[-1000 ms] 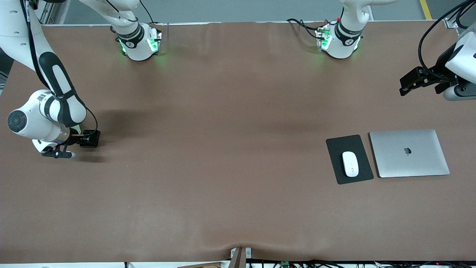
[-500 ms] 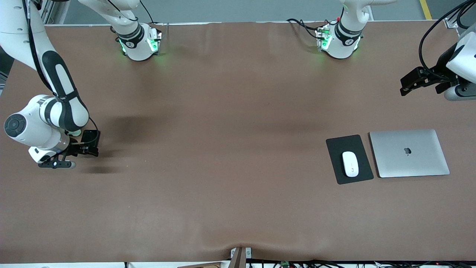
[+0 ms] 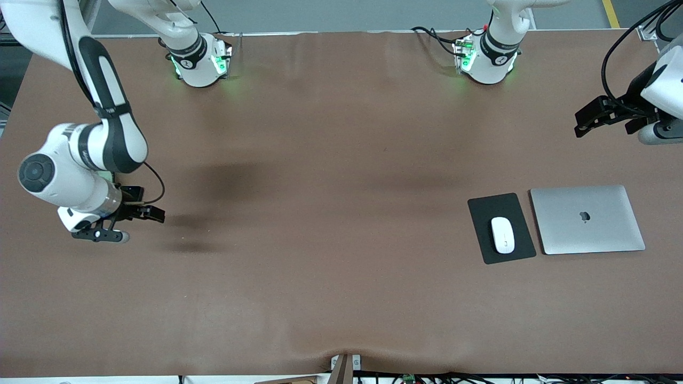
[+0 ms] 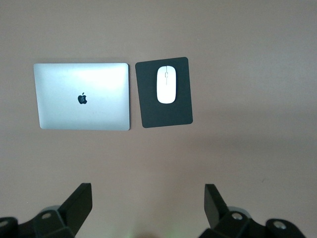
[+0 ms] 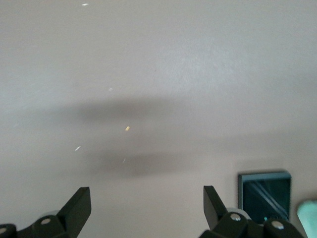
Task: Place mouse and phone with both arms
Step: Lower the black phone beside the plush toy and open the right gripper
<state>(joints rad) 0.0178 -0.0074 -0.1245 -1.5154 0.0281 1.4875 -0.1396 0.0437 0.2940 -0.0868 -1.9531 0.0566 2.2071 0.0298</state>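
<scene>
The black phone (image 3: 134, 191) lies flat on the table at the right arm's end, partly hidden under the right arm's wrist. It also shows in the right wrist view (image 5: 264, 194), beside the gripper and outside the fingers. My right gripper (image 3: 152, 213) (image 5: 146, 203) is open and empty over bare table beside the phone. The white mouse (image 3: 502, 235) (image 4: 166, 85) rests on a dark mat (image 3: 512, 205) (image 4: 166, 114) toward the left arm's end. My left gripper (image 3: 582, 121) (image 4: 147, 198) is open and empty, held high over the table's end, well away from the mouse.
A closed silver laptop (image 3: 587, 220) (image 4: 81, 96) lies beside the mat, toward the left arm's end. The two arm bases (image 3: 200, 64) (image 3: 486, 61) stand along the table's edge farthest from the front camera. The table is brown.
My right gripper has drawn off the phone and moved toward the table's middle; the phone stays lying on the table. The left arm has not moved.
</scene>
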